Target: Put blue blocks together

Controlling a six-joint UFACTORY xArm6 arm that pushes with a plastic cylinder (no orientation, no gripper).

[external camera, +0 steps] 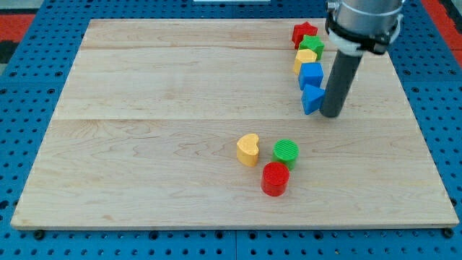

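Observation:
A blue cube (312, 74) and a blue triangular block (311, 99) stand touching each other at the view's upper right, the triangle just below the cube. My tip (331, 114) is right beside the blue triangle, on its right side, touching or nearly touching it. The dark rod rises from there toward the view's top.
Above the blue cube, in one column, sit a yellow block (305, 59), a green block (312, 45) and a red star (304, 32). Near the lower middle of the wooden board (144, 130) stand a yellow heart (247, 149), a green cylinder (286, 152) and a red cylinder (275, 178).

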